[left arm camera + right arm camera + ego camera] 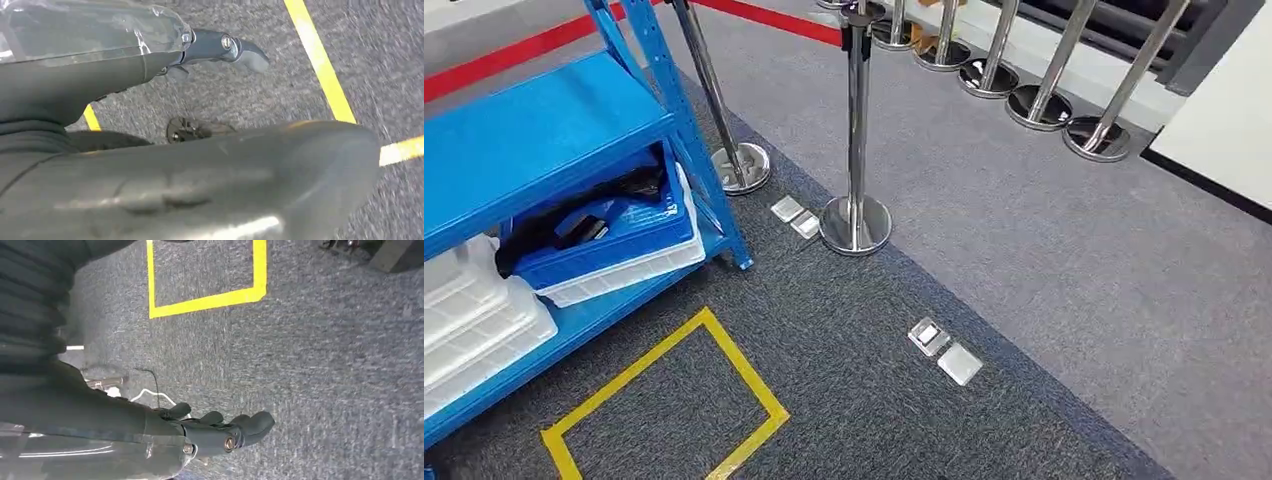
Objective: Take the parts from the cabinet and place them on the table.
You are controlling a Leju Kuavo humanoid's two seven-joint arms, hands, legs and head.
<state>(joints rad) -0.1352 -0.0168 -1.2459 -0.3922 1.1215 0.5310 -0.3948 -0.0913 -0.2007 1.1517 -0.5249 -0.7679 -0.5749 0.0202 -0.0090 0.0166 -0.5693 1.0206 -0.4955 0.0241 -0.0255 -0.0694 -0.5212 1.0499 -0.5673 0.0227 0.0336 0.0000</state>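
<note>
**Both hands hang over the carpet, parts still in the blue rack**

Head view: a blue metal shelving rack [544, 140] stands at the left on dark grey carpet [874, 400]. On its lower shelf sits a blue plastic bin [639, 235] holding dark parts [584, 222], stacked on a white plastic bin [624, 280]; more white trays [474, 320] lie beside it. A yellow tape rectangle [664, 400] marks the floor in front of the rack. Chrome stanchion posts [856, 130] stand beyond, with silver floor plates [944, 350] set into the carpet.

Left wrist view: the left hand [220, 47] hangs above the carpet with yellow tape beyond its fingertips. Its dark fingers are curled a little and hold nothing; how far they are apart I cannot tell.

Right wrist view: the right hand [225, 430] hangs over bare carpet, fingers loosely curled, slightly apart, empty. The yellow tape corner lies well away from it.
</note>
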